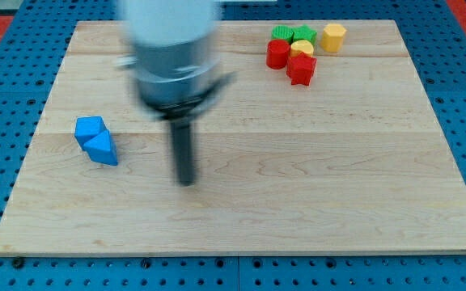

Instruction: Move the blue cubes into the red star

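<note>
Tip (pixel 187 181) bare, gripping nothing, right of blue blocks (pixel 95 140) near board's (pixel 241 218) left edge; red star (pixel 301 70) far.

A wooden tabletop (pixel 314 178) is seen lying on a blue pegboard (pixel 6 97). Toward one o'clock on the tabletop, a cluster of small blocks is gathered. A red cylinder (pixel 277 53) is placed at its nine o'clock side. Two green blocks (pixel 282 33) (pixel 304 34) are set at its twelve o'clock edge. A small yellow block (pixel 301 48) sits in the middle. A yellow hexagonal block (pixel 334 37) stands at three o'clock, slightly apart.
</note>
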